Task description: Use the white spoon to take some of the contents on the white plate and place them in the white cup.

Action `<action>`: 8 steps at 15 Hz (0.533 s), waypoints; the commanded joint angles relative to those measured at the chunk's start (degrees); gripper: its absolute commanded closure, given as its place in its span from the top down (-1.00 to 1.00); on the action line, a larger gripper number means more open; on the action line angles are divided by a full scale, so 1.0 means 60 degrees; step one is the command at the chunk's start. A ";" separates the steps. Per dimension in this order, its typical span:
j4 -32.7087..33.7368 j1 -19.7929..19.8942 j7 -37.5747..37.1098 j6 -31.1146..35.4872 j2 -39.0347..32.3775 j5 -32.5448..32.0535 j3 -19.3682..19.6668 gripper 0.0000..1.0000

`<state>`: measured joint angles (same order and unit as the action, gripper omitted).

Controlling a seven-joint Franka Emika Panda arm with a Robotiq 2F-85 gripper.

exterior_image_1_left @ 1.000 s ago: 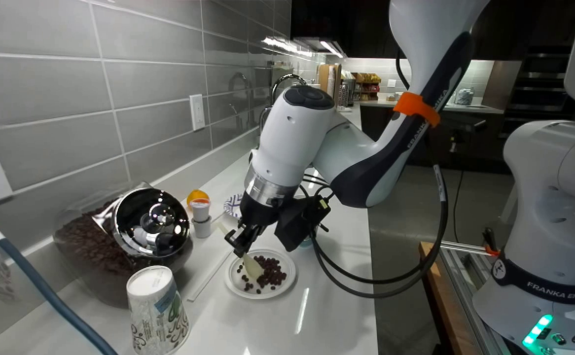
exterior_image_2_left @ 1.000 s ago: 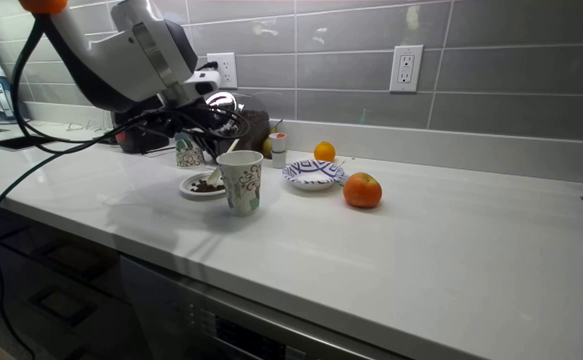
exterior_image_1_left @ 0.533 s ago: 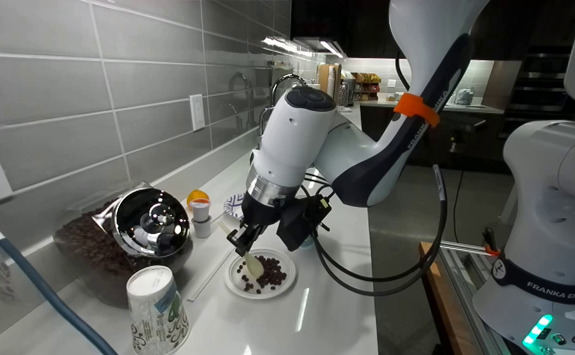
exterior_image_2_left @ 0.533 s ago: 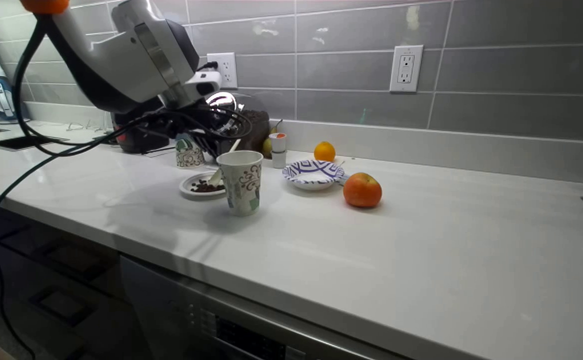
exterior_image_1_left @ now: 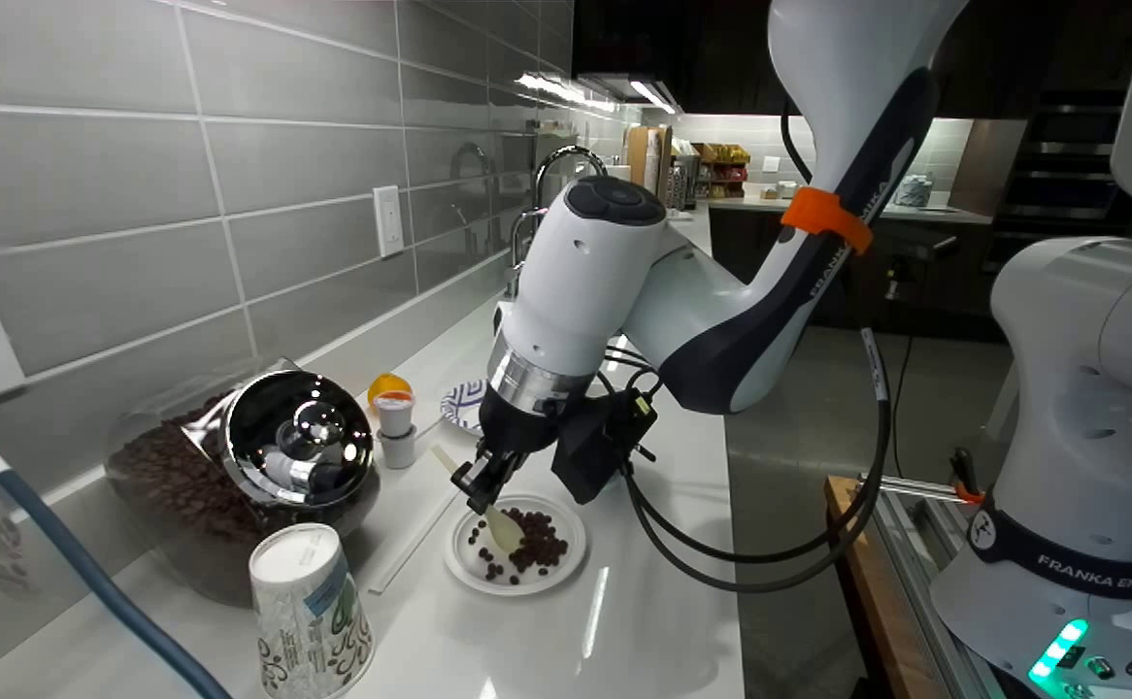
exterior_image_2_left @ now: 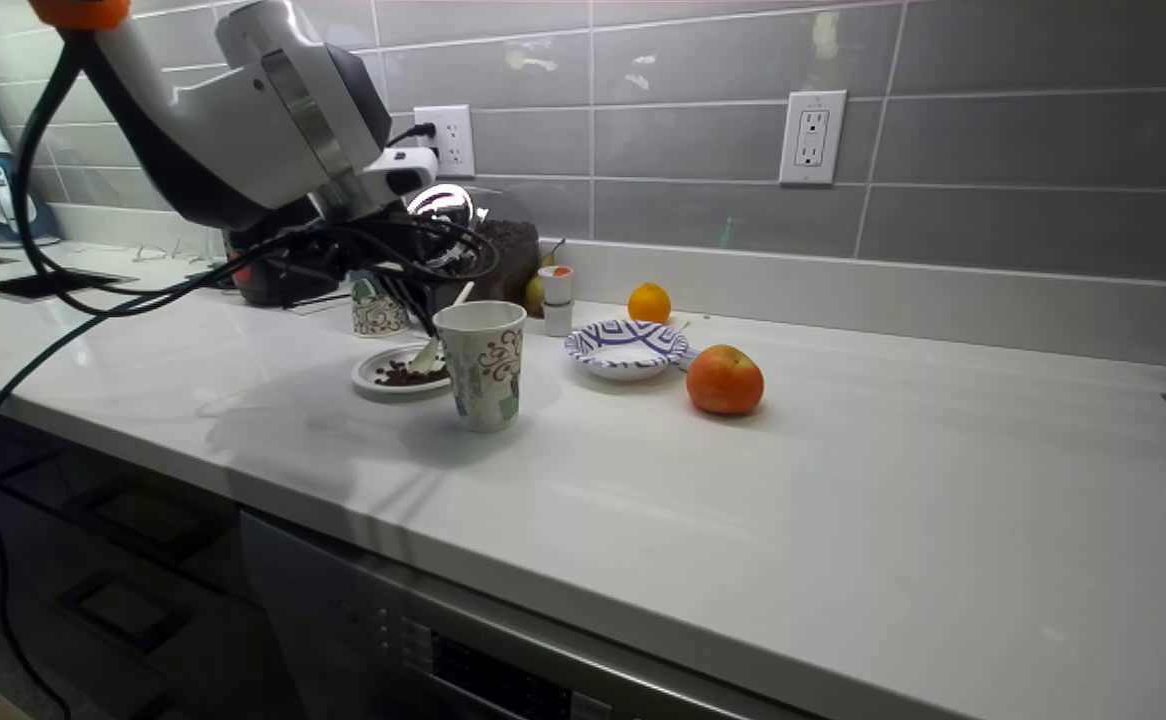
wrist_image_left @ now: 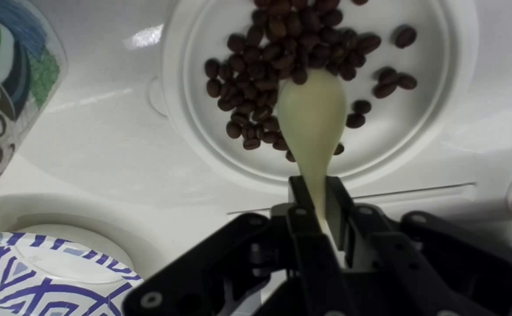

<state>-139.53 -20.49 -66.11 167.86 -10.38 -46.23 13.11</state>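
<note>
My gripper (wrist_image_left: 314, 181) is shut on the handle of the white spoon (wrist_image_left: 312, 118). The spoon tilts down, its bowl at the heap of dark brown contents (wrist_image_left: 256, 83), with some pieces lapping over its tip. The heap lies on the round white plate (wrist_image_left: 451, 87). In an exterior view the gripper (exterior_image_1_left: 474, 493) is above the plate's rim (exterior_image_1_left: 576, 544), with the spoon's bowl (exterior_image_1_left: 505, 531) low over the plate. The white cup (exterior_image_2_left: 481, 375), with greenish markings, stands upright beside the plate. Its side shows in the wrist view (wrist_image_left: 14, 66); the arm hides it in an exterior view.
An upside-down paper cup (exterior_image_1_left: 312, 612) and a tipped jar of dark beans (exterior_image_1_left: 187, 485) stand near the wall. A flat white strip (exterior_image_1_left: 411, 549) lies by the plate. A blue-patterned bowl (exterior_image_2_left: 626, 355), stacked small cups (exterior_image_2_left: 557, 300), an orange (exterior_image_2_left: 649, 303) and an apple (exterior_image_2_left: 725, 380) are nearby.
The gripper and spoon have shifted slightly toward the counter's front edge. The plate has slid a little the same way. The cup has not moved.
</note>
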 commanded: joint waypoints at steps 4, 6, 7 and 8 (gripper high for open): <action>-0.0286 0.0127 0.0352 -0.0003 0.0182 0.0540 -0.0229 -0.93; -0.0310 0.0146 0.0431 0.0013 0.0203 0.0665 -0.0263 -0.93; -0.0326 0.0156 0.0480 0.0034 0.0218 0.0744 -0.0276 -0.93; -0.0336 0.0162 0.0534 0.0021 0.0234 0.0843 -0.0294 -0.93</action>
<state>-139.72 -20.26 -64.83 167.86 -10.32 -43.96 12.47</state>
